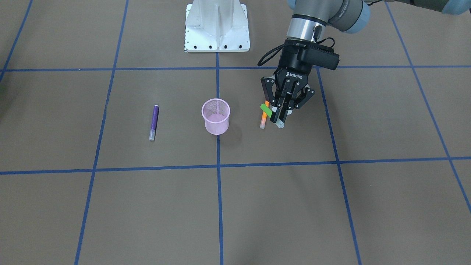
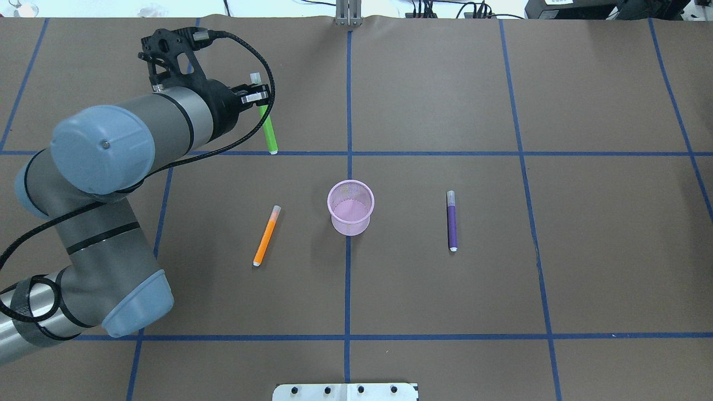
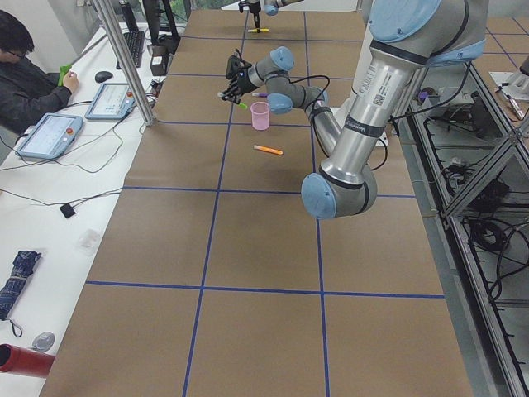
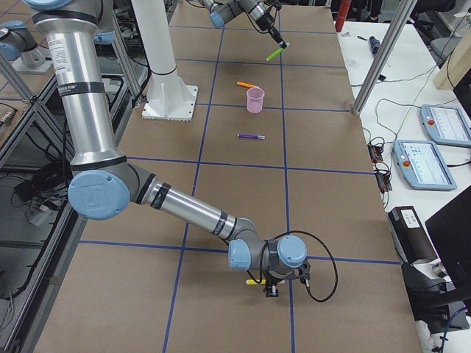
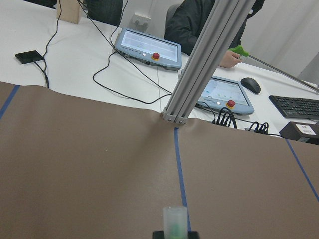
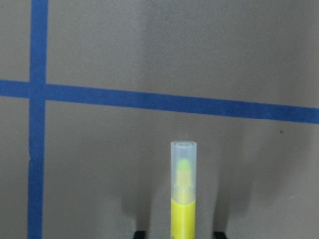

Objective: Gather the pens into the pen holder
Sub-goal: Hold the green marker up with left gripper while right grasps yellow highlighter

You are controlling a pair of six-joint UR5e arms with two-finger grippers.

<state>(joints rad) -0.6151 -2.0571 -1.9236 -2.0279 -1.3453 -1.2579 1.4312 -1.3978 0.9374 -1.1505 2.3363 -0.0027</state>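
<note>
Plainly, the left end effector is clenched on the green pen just below its whitish cap. It holds the pen tilted off the counter, far and left of the pink mesh pen holder. The right end effector is released, its fingertips clear on either side of the yellow pen, which lies flat, well off to the right. The orange pen lies left of the holder and the purple pen right of it, both apart from it.
</note>
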